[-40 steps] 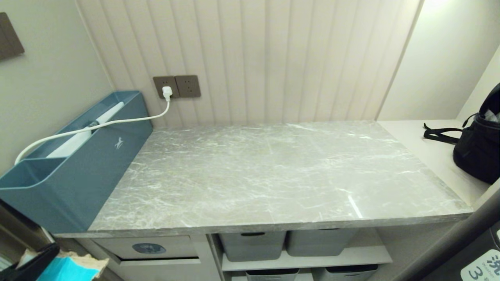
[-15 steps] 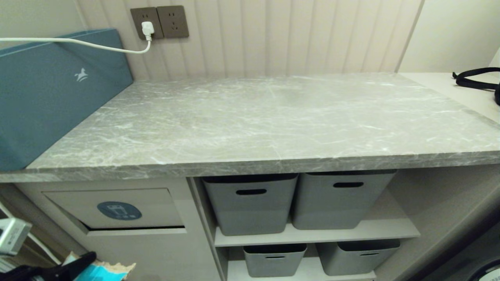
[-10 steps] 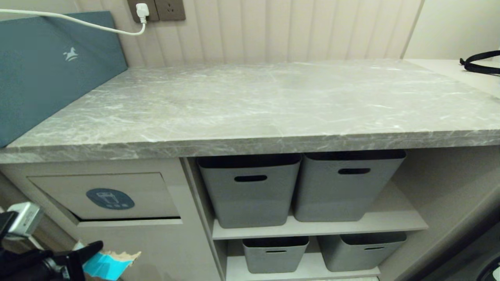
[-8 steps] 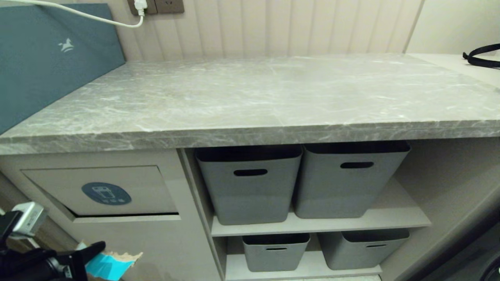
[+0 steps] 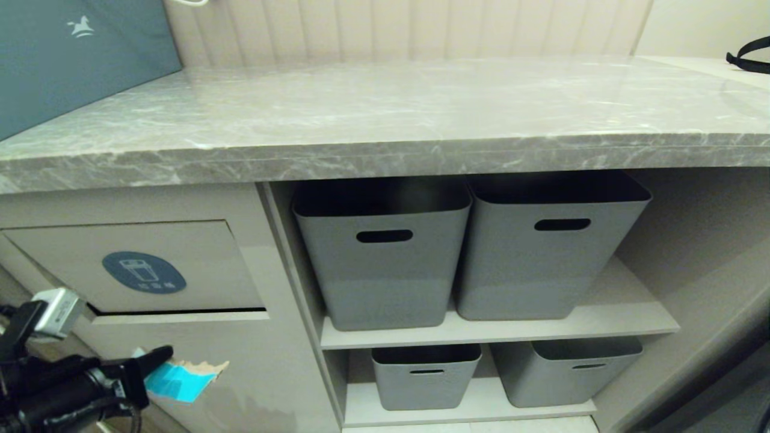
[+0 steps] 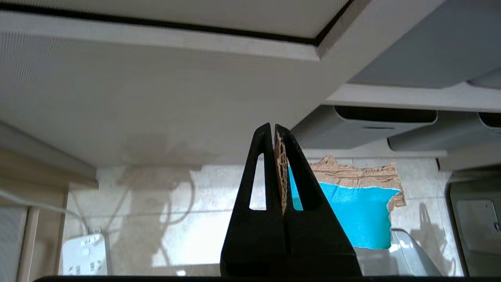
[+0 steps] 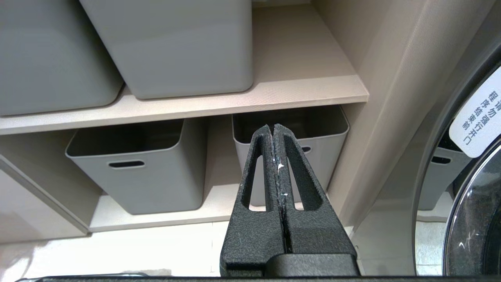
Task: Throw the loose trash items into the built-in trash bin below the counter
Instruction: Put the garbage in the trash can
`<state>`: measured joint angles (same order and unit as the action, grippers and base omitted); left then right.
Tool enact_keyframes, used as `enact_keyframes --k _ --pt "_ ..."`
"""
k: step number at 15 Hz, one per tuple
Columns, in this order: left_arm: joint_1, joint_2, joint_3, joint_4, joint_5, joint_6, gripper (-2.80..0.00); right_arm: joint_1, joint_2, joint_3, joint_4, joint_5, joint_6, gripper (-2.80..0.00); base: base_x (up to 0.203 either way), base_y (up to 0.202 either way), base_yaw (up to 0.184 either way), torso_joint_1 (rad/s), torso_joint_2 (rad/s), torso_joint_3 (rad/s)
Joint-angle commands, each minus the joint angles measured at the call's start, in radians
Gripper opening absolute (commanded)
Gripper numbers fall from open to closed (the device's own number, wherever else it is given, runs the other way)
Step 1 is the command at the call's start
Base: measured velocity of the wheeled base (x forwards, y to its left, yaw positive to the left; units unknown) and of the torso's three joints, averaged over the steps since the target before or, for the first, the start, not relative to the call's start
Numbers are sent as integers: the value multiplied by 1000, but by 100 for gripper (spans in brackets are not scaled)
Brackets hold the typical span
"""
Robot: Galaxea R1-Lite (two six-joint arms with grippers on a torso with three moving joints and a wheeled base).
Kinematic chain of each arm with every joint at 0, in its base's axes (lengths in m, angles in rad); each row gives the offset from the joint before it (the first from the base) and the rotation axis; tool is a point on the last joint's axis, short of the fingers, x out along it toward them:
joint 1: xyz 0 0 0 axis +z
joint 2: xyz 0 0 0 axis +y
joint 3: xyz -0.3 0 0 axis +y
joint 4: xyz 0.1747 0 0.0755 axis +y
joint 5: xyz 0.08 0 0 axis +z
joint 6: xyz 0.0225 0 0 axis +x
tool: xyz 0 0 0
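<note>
Left gripper [image 5: 157, 359] pinches the turquoise-and-white wrapper piece with a torn brown end [image 5: 183, 379] below the bin flap.
Its black fingers [image 6: 289, 164] are clamped tight on the scrap, low at near left, under the beige trash-bin flap panel with a blue oval label [image 5: 198, 264]; the right gripper [image 7: 273, 131] is closed and empty.

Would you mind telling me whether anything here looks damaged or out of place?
Only the wrapper: its brown end is torn ragged, and it hangs pinched in the left gripper below the bin flap, not yet in the slot. The grey tubs sit straight.
</note>
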<state>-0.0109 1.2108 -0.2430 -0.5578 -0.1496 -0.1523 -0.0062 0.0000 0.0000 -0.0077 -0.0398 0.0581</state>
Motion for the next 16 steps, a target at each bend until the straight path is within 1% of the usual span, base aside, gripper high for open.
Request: enact_keyframes --k 1,5,8,9,11,12,16 --pt "0 23 1 -11 -1 -1 -280 0 2 2 0 0 0 -280 0 0 0 -2 41 36" --pt "0 21 1 -23 -1 -6 -280 0 2 2 0 0 0 -280 0 0 0 0 7 4" --pt "0 65 -4 -69 -1 -8 -280 0 2 2 0 0 0 -280 0 0 0 0 0 0" --pt "0 101 1 -107 -2 -8 -280 0 2 2 0 0 0 -280 0 0 0 0 0 0" --pt "1 187 20 -228 -1 -10 -280 0 2 2 0 0 0 -280 0 0 0 0 0 0" --pt "2 246 27 -312 0 -10 -280 0 2 2 0 0 0 -280 0 0 0 0 0 0" --pt "11 545 60 -741 6 -12 -280 0 2 2 0 0 0 -280 0 0 0 0 0 0"
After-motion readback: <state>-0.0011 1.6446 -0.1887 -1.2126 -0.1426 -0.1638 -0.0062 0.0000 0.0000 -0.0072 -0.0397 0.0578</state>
